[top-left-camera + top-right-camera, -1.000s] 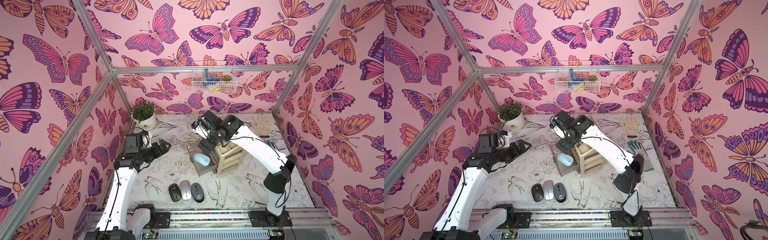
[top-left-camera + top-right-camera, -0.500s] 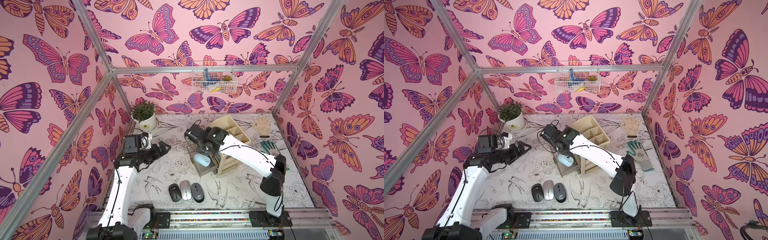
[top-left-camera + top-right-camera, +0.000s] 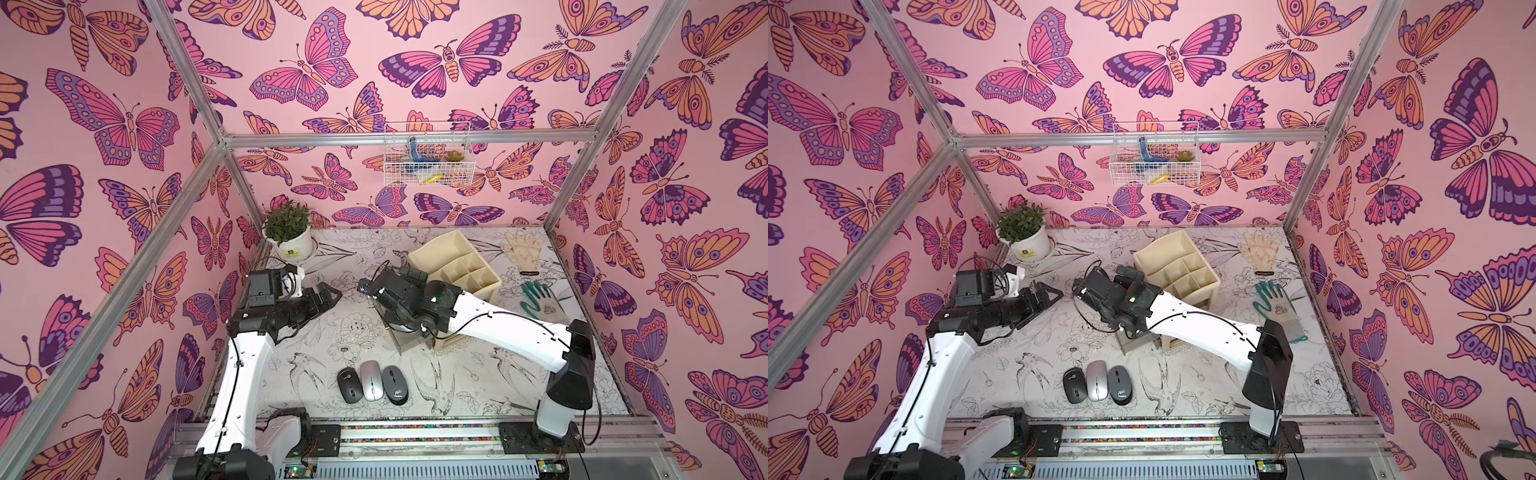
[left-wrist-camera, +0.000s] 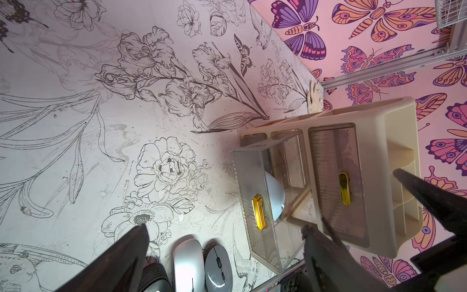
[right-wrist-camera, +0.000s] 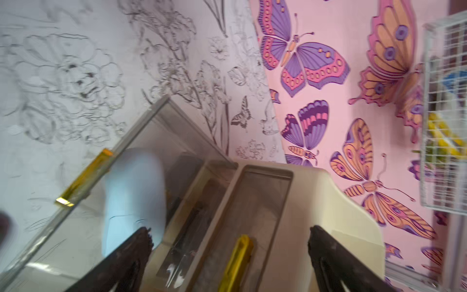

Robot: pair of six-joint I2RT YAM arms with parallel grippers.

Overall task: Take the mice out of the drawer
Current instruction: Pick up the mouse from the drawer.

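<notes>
Floral-print table (image 3: 353, 332); clear ribbed drawer (image 4: 250, 177), oval mouse (image 4: 275, 197)

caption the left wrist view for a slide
Open left gripper short of the open drawer holding a pale blue mouse.

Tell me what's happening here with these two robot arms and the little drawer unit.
The right robot arm is reaching for a computer mouse in the clear pulled-out drawer of a cream plastic desk organiser. Three oval mice, black, silver and dark grey, lie side by side on the table. A pale blue oval mouse lies in the drawer. The right gripper hangs open and empty over it; the left gripper, also open, hovers off to the side.
</notes>
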